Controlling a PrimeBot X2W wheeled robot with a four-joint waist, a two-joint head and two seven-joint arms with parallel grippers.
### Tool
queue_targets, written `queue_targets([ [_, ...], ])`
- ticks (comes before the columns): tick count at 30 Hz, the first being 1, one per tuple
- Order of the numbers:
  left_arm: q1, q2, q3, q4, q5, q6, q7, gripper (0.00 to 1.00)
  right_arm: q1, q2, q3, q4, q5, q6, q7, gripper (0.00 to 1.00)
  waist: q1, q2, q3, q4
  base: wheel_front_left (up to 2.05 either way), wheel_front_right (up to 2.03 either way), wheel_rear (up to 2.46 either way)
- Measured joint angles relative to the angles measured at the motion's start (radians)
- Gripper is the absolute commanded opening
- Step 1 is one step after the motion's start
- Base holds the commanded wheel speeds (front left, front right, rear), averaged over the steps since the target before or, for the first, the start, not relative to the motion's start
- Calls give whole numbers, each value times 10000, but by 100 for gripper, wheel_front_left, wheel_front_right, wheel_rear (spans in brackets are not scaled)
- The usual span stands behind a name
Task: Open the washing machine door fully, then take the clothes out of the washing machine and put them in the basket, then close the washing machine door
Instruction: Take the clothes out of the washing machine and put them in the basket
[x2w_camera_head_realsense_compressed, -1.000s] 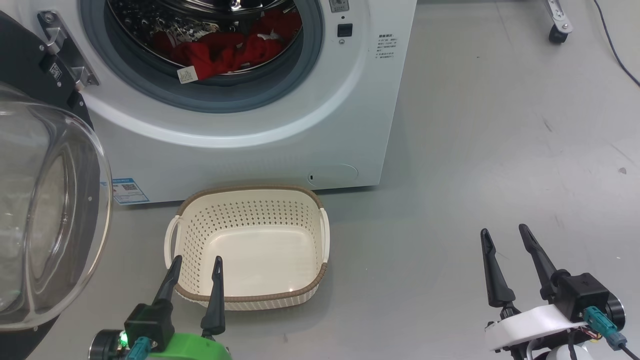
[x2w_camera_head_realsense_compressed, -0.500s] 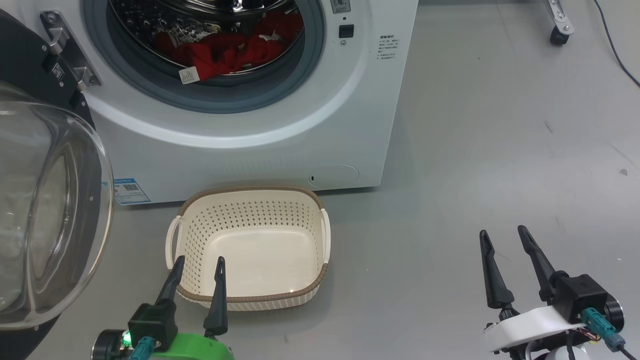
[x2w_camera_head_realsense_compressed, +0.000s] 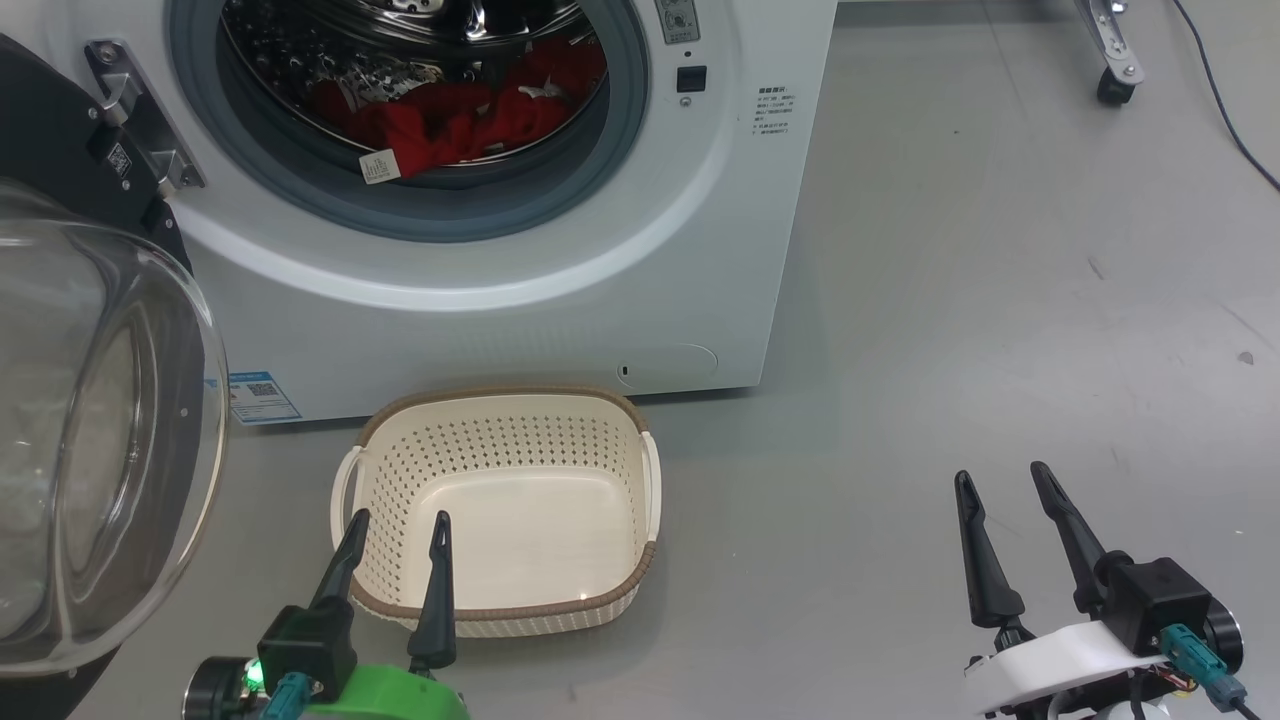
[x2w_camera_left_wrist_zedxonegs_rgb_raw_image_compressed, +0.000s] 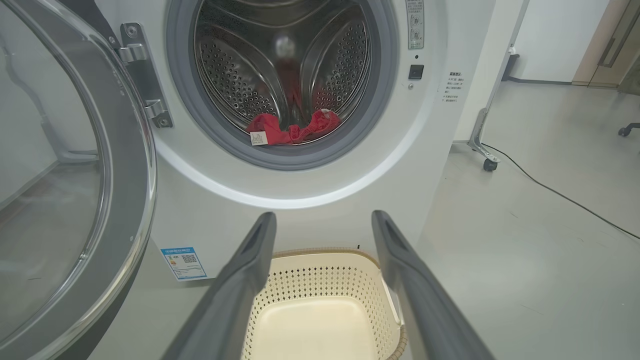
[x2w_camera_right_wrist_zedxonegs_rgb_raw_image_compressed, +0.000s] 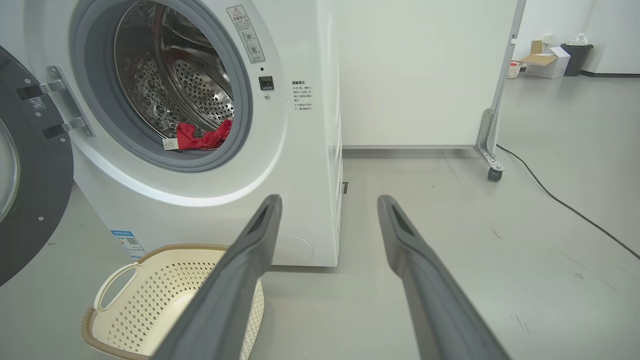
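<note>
The white washing machine (x2w_camera_head_realsense_compressed: 500, 300) stands with its door (x2w_camera_head_realsense_compressed: 100, 420) swung wide to the left, the clear glass bowl facing me. Red clothes (x2w_camera_head_realsense_compressed: 450, 115) with a white tag lie at the drum's front lip; they also show as clothes (x2w_camera_left_wrist_zedxonegs_rgb_raw_image_compressed: 295, 131) and clothes (x2w_camera_right_wrist_zedxonegs_rgb_raw_image_compressed: 200, 139). The cream basket (x2w_camera_head_realsense_compressed: 500, 393) sits on the floor in front of the washer, with nothing in it. My left gripper (x2w_camera_head_realsense_compressed: 400, 517) hangs open over the basket's near rim, its own view showing the left gripper (x2w_camera_left_wrist_zedxonegs_rgb_raw_image_compressed: 324, 216) aimed at the washer. My right gripper (x2w_camera_head_realsense_compressed: 1002, 472) is open over bare floor, far right of the basket.
A metal stand leg with a caster (x2w_camera_head_realsense_compressed: 1112, 85) and a black cable (x2w_camera_head_realsense_compressed: 1230, 100) lie on the grey floor at the far right. Boxes and a bin (x2w_camera_right_wrist_zedxonegs_rgb_raw_image_compressed: 550, 62) stand far back. The open door's black rim (x2w_camera_right_wrist_zedxonegs_rgb_raw_image_compressed: 35, 200) juts out left of the basket.
The head camera has tilted up slightly, so the washer and basket sit lower in the picture. Both grippers stay open in about the same places. The clothes have not moved.
</note>
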Motion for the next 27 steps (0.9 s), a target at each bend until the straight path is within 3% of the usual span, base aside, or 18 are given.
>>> queue_targets([
  [27, -42, 2, 88, 13, 242, 61, -12, 100, 1, 0, 105, -2, 96, -2, 0, 100, 0, 0, 83, 45, 65, -65, 0],
])
